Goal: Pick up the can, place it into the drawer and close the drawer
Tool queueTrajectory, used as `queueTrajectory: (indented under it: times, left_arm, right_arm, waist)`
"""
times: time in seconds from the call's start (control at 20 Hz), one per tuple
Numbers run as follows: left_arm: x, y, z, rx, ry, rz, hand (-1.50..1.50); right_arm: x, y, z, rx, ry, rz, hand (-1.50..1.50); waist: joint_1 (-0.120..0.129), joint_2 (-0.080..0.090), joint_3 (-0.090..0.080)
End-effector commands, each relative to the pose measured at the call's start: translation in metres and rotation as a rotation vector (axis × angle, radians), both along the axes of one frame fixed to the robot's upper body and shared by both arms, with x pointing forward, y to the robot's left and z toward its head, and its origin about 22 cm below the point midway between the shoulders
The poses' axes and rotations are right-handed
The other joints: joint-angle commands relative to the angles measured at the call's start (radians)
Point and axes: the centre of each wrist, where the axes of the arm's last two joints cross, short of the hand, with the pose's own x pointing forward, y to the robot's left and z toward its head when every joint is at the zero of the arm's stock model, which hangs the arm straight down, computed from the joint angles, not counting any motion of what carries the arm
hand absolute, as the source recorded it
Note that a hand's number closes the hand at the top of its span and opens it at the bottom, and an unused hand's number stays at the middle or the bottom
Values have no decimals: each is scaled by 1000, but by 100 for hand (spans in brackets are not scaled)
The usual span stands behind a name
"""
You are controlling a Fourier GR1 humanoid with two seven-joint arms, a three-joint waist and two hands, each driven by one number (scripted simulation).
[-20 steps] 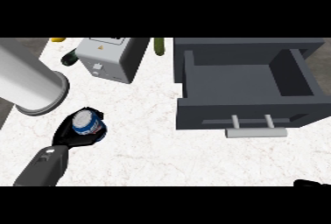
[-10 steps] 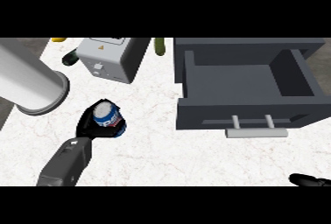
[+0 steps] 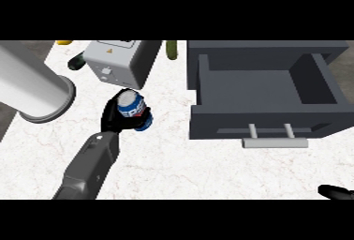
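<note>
Near the surface's left edge, a big white cylinder (image 3: 31,89). Just right of it, left hand (image 3: 114,117) curled round the blue can (image 3: 133,108), held tilted above the marble surface (image 3: 173,164). Behind, a grey box appliance (image 3: 117,58). Farther right, open grey drawer (image 3: 266,89), handle (image 3: 275,140) frontward. Bottom right corner: right hand (image 3: 339,192), mostly cut off, fingers impossible to tell.

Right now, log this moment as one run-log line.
left robot hand: shut on can, left of drawer | drawer: open, can not inside | right robot hand: bottom-right edge, holding nothing visible | step: placing can
</note>
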Motion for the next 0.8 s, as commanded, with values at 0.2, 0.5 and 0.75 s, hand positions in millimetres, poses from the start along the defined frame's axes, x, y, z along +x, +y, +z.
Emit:
queueTrajectory:
  times: [0.2,0.5,0.75]
  left_arm:
    - [41,-40,73,51,-67,-86,150]
    - [51,-76,122,56,-92,-142,150]
    - [62,-112,204,67,-95,-150,150]
  right_arm:
    - [-11,-19,-15,-4,14,-44,-150]
    - [-6,-13,6,-7,4,-30,-150]
    - [-8,-10,5,-16,11,-36,-150]
  waist:
    - [19,-13,2]
    - [6,-9,1]
    - [2,-9,1]
